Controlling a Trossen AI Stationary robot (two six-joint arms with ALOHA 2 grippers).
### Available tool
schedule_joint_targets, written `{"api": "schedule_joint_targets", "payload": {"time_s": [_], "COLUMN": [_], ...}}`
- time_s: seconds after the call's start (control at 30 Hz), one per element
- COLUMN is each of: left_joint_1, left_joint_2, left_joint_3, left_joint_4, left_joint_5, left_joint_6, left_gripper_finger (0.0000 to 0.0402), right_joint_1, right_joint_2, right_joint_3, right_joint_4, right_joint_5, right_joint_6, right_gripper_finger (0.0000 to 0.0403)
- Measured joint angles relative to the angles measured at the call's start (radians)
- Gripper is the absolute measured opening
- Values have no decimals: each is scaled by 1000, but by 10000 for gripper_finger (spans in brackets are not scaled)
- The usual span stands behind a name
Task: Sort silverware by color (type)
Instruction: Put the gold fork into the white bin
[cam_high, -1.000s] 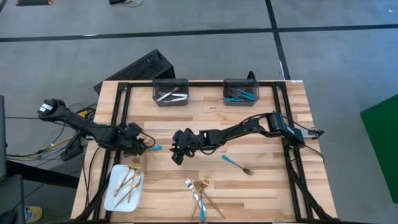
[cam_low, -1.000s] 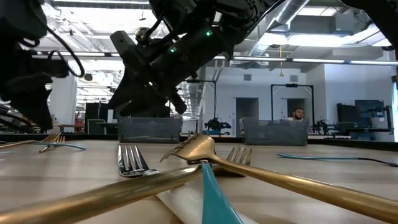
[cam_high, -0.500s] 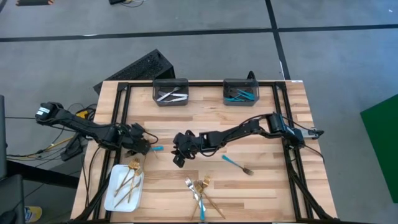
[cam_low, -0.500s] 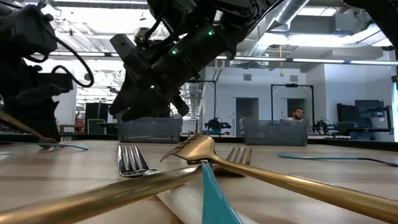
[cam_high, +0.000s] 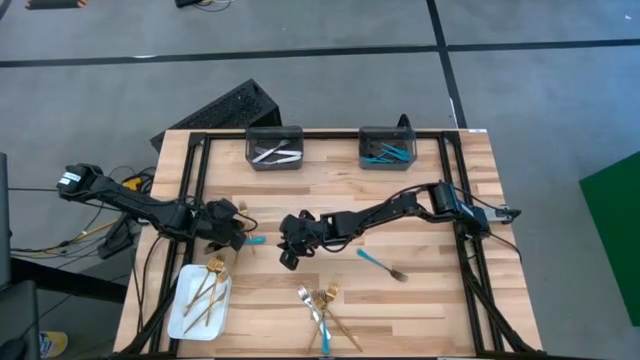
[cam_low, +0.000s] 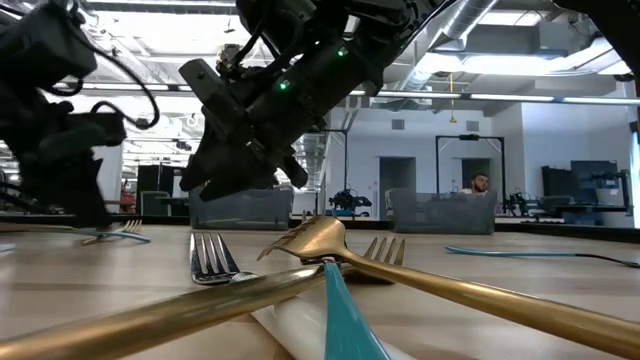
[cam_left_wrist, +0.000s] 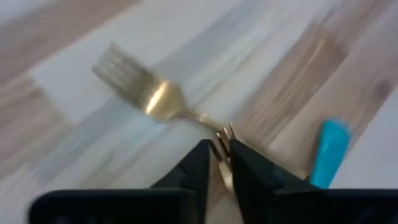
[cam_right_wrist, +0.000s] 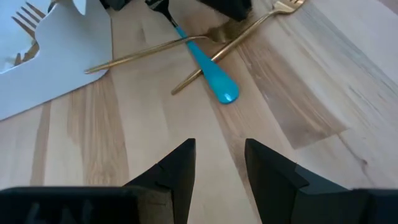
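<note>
Grey bins (cam_high: 274, 147), silver, turquoise utensils (cam_high: 387, 152) inside

You see the whole table (cam_high: 400, 205) from straight above. The low camera sits at tabletop height, close behind crossed forks (cam_low: 320, 250), facing the room. Each wrist camera looks down closely at the wood; both share the turquoise handle (cam_right_wrist: 211, 79) with the overhead view.

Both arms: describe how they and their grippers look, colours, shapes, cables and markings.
Both arms are slim, jointed and black. The left arm carries a small white label near its outer end and trails dark cables. The right arm has a blue patch and a white tag near its base. A green light glows on the right gripper. The left gripper has two tapered black fingers.
</note>
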Motion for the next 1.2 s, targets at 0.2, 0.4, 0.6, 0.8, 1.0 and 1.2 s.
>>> {"api": "schedule_joint_targets", "payload": {"time_s": [0.2, 0.4, 0.6, 0.8, 1.0, 1.2], "left_joint_1": [2, 3, 4, 5, 5, 5], "left_joint_2": [0, 0, 0, 0, 0, 34], "left_joint_3": [0, 0, 1, 1, 1, 1], "left_joint_4": [170, 287, 210, 78, 115, 129], "left_joint_5": [-56, -66, -138, -176, -178, -193], "left_joint_6": [94, 182, 101, -47, -42, -52], "left_gripper_finger": [7, 1, 19, 89, 173, 198], "right_joint_1": [12, 35, 50, 51, 49, 54], "right_joint_2": [0, 0, 0, 0, 0, 0], "right_joint_3": [0, 0, 0, 0, 0, 0], "right_joint_4": [-13, -47, -61, -61, -100, -179], "right_joint_5": [0, 0, 2, 4, 72, 98], "right_joint_6": [0, 1, 12, 12, 2, 1], "right_gripper_finger": [163, 163, 163, 163, 163, 163]}}
